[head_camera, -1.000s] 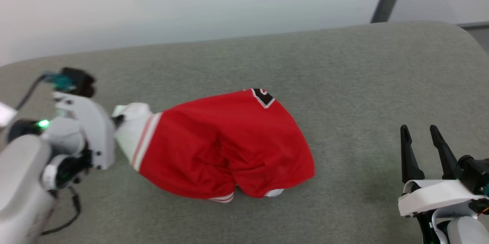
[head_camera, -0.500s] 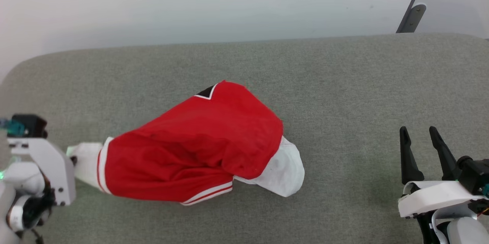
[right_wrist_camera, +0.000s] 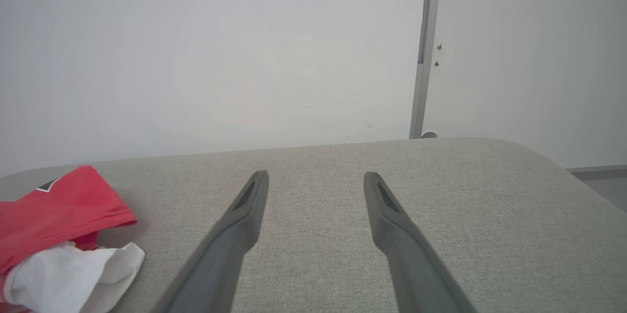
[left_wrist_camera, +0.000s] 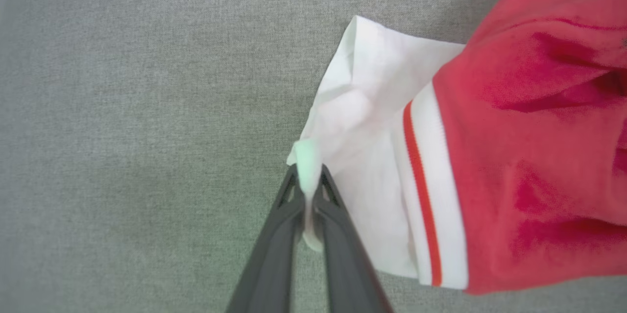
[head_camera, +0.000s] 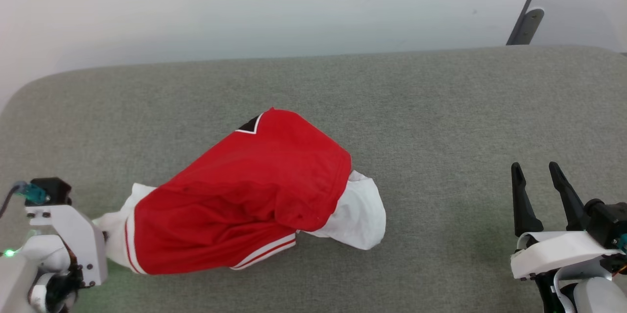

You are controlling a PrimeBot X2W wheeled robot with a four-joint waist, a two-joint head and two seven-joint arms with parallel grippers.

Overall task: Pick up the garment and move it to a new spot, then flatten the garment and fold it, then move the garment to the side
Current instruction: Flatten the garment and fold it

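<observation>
Left gripper: clamped on sleeve edge of garment.
Garment: crumpled heap on grey cushion.
Head view: long axis roughly 8-to-2 o'clock; bulk at 2 o'clock from pinch point.
Right gripper: jaws spread, empty, well apart at 3 o'clock of garment.
Left arm nearer.
Judged step: relocation.

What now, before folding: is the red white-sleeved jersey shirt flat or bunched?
Bunched: the red jersey shirt mounds in creases, white sleeve pinched by left gripper.
</observation>
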